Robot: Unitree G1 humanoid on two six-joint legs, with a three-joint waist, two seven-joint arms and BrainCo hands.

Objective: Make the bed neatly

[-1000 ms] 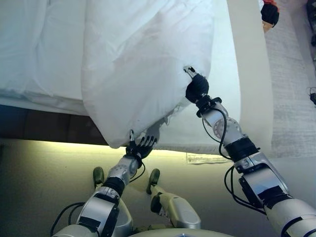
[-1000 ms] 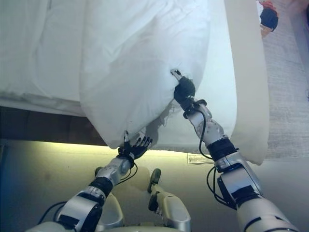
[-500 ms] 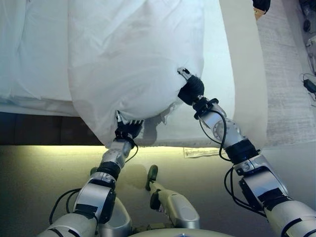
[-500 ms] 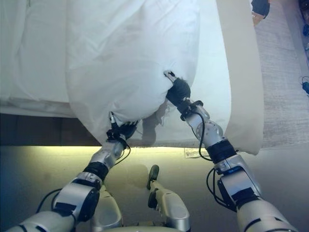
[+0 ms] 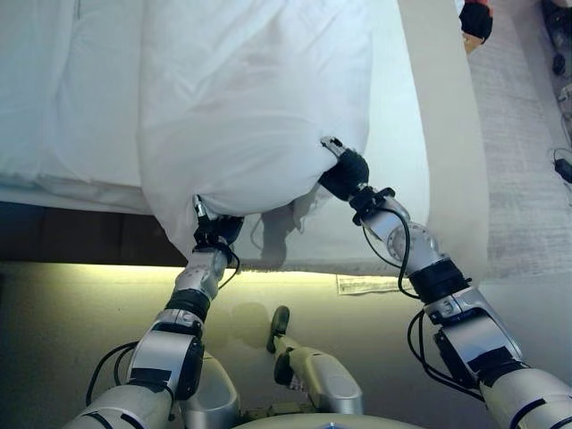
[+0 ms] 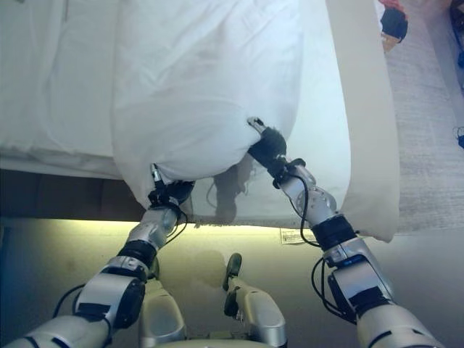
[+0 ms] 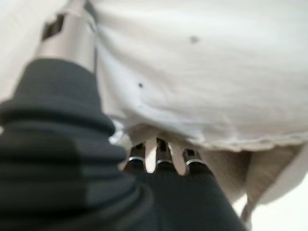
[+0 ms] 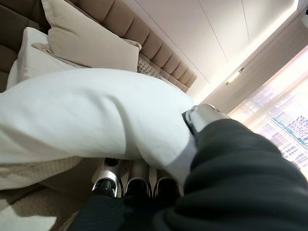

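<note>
A large white duvet [image 5: 255,98] lies over the near long side of the bed [image 5: 98,107], its lower end hanging past the mattress. My left hand [image 5: 214,231] is at the duvet's lower left corner, with fingers [image 7: 159,149] tucked under the cloth and the thumb [image 7: 67,38] up its side. My right hand [image 5: 344,172] grips the duvet's lower right edge, with the thumb [image 8: 202,115] on top and fingers [image 8: 137,180] beneath. The duvet hides both hands' fingertips.
A white sheet covers the mattress [image 5: 398,125], with a beige cover [image 5: 447,134] along its right side. A dark bed base [image 5: 71,237] and a lit floor strip lie below. Carpet [image 5: 527,152] with cables is at right. Beige pillows [image 8: 91,43] lean on a padded headboard.
My left hand, open below the duvet's corner a second ago, has risen and pushed into the duvet's lower edge. The right hand kept its hold. The camera shifted slightly.
</note>
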